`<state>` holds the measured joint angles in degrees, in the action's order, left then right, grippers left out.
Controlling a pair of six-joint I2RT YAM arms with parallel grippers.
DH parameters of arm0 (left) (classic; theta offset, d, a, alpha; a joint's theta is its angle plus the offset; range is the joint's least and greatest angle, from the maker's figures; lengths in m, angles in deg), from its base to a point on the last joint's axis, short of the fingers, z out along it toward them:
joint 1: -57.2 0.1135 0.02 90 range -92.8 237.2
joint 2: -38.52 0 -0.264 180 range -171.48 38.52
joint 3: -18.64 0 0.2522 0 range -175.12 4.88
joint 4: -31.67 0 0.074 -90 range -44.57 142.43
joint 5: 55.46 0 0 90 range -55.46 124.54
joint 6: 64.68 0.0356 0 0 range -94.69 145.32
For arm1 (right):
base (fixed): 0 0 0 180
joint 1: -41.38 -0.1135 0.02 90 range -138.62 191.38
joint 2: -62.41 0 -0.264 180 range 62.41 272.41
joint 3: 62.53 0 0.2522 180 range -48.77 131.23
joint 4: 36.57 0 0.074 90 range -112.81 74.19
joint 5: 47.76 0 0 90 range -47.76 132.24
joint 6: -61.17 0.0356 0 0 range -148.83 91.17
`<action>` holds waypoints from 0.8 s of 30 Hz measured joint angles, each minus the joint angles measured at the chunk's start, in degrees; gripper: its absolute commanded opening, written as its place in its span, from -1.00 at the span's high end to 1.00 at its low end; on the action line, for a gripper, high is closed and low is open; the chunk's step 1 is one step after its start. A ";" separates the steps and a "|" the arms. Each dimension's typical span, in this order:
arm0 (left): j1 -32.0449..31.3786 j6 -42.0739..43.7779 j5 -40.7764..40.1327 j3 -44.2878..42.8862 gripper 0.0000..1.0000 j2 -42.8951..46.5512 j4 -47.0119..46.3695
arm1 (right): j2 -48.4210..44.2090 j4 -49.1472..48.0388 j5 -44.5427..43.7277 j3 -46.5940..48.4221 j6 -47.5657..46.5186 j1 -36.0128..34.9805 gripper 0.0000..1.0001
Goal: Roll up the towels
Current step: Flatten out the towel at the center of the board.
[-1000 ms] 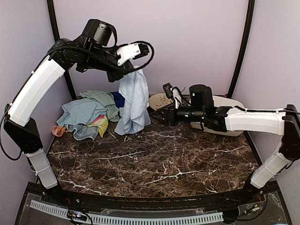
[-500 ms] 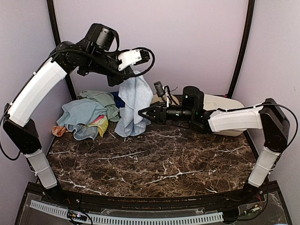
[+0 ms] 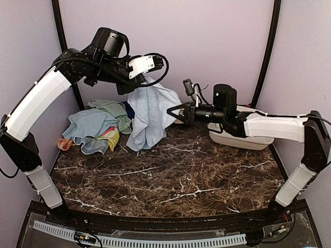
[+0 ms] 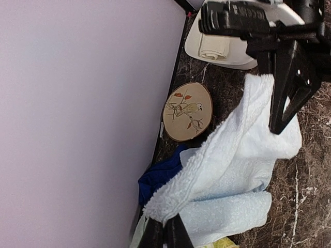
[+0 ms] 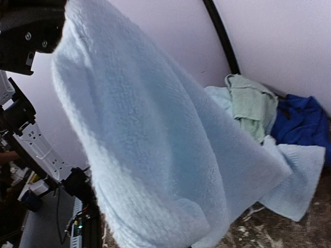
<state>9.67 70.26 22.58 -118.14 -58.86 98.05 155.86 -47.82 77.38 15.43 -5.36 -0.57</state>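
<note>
Pinching light blue towel (image 3: pixel 151 114) aloft, left claw (image 4: pixel 165 231), right claw (image 3: pixel 173 111)

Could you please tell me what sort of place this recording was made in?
Probably a robot test booth, not a home: plain lilac walls and black posts enclose a marble-look table, with a left arm and a right arm bolted at its near edge and towels heaped on it.

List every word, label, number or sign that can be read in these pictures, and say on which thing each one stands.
No readable text in any view.
The round plate carries only a painted bird on a twig, no words.
The light blue towel and the white tub show no label or print.
</note>
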 measured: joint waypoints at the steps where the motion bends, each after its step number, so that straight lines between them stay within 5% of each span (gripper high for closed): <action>1: 0.00 0.39 -0.44 0.11 1.00 0.00 -0.72 | -0.87 1.33 -0.74 0.24 -0.92 0.72 1.00; 10: -3.45 2.25 4.35 -6.78 1.00 -2.40 -2.64 | -24.02 19.82 -26.01 6.88 -21.27 2.36 1.00; 20: -7.61 1.01 9.40 -11.13 1.00 -2.89 -1.16 | -26.67 35.78 -29.77 17.31 -29.51 2.62 1.00; 24: -7.63 0.81 8.07 -3.32 1.00 0.39 -2.10 | -24.39 38.88 -28.22 19.19 -30.18 2.56 1.00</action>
<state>2.04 71.07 30.64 -121.46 -58.47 95.95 131.47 -8.94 49.16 34.62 -35.55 1.98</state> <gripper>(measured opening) 0.017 0.008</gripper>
